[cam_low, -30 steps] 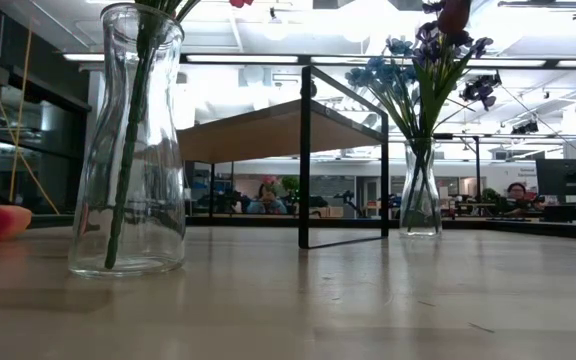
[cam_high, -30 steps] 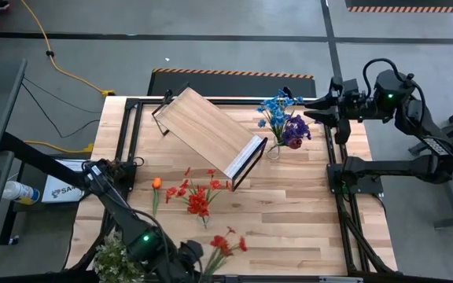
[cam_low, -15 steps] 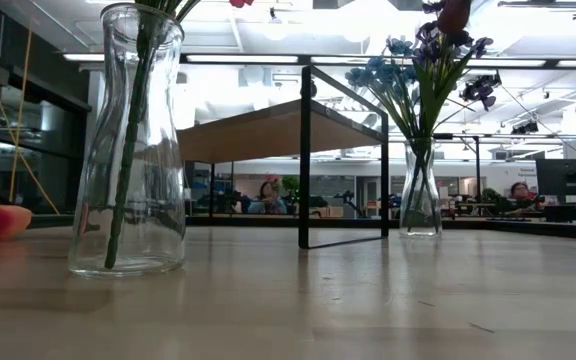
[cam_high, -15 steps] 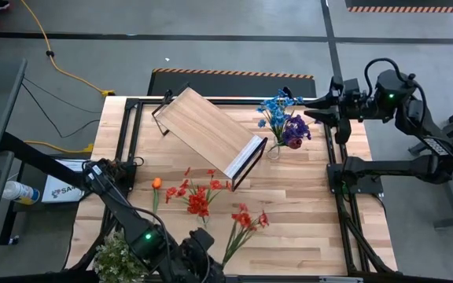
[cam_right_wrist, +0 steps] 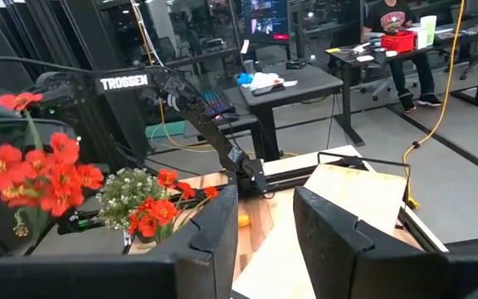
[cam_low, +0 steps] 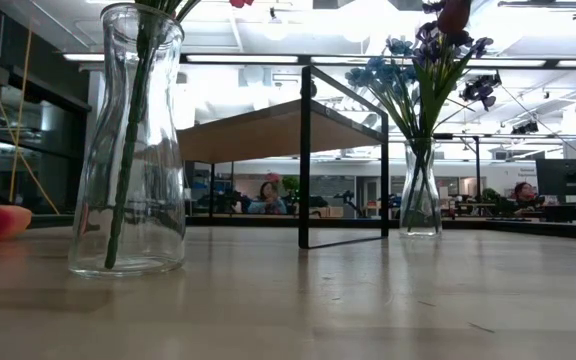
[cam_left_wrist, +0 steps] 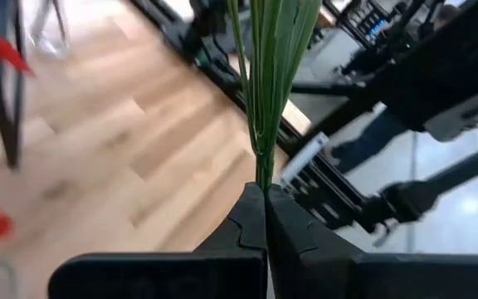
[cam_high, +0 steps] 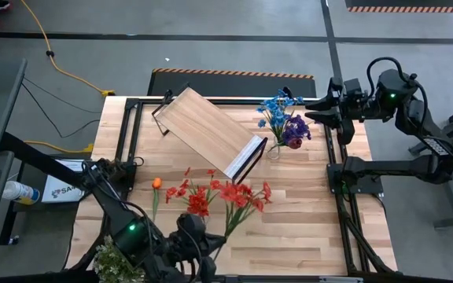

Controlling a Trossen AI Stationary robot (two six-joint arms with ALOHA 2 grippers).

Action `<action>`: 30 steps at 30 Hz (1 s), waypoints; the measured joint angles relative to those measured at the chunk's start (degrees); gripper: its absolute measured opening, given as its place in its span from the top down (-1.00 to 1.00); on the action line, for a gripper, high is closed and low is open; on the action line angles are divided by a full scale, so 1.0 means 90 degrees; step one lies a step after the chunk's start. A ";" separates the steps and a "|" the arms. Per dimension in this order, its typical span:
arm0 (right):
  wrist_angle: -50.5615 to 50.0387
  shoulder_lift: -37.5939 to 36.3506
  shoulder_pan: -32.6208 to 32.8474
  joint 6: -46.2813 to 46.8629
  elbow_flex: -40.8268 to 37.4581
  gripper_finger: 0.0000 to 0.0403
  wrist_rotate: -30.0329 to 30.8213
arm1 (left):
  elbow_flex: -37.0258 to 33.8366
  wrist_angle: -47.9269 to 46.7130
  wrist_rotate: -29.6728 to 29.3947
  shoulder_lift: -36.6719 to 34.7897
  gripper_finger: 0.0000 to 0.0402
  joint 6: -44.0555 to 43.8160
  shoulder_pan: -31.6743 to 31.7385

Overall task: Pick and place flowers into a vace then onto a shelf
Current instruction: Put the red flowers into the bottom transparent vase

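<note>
My left gripper [cam_high: 215, 250] is at the table's near edge, shut on a red flower sprig [cam_high: 244, 195] with a long green stem. A clear vase [cam_low: 128, 140] near the table's middle holds red flowers [cam_high: 198, 203]. A second vase [cam_low: 418, 195] with blue and purple flowers [cam_high: 283, 118] stands on the table beside the shelf [cam_high: 209, 130]. The shelf, a light-wood board on a black frame, stands askew at the far middle. An orange bloom [cam_high: 156, 183] lies on the table. My right gripper [cam_high: 314, 110] waits open above the far right edge. My left gripper pinches the lower end of the sprig's green stem [cam_left_wrist: 263, 170] between its two fingertips [cam_left_wrist: 251, 208]. The stem runs on past the tips in line with the fingers. The sprig is lifted clear of the table, and its blooms [cam_high: 244, 195] point toward the far edge.
A bushy pale plant [cam_high: 116, 259] sits at the near left corner beside my left arm. Black frame rails [cam_high: 338, 181] run along the table's left and right sides. Bare wood lies at the near right [cam_high: 313, 228]. People sit in the room beyond.
My left gripper has risen and rolled at the near edge, staying shut on the stem. The red sprig has swung up and toward the far edge. Its blooms have moved from near the front edge to beside the red flowers in the vase.
</note>
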 joint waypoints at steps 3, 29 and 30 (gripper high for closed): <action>0.0000 0.0000 -0.0002 0.0000 0.0000 0.45 0.0002 | 0.0020 -0.0074 -0.0373 0.0000 0.86 0.0287 0.0001; 0.0044 0.0000 0.0000 0.0117 0.0000 0.45 0.0003 | -0.0014 -0.1068 -0.3332 0.0440 0.86 0.0718 -0.0927; 0.0056 0.0000 -0.0002 0.0117 0.0000 0.45 0.0004 | -0.0014 -0.1069 -0.3385 0.0486 0.86 0.0716 -0.0934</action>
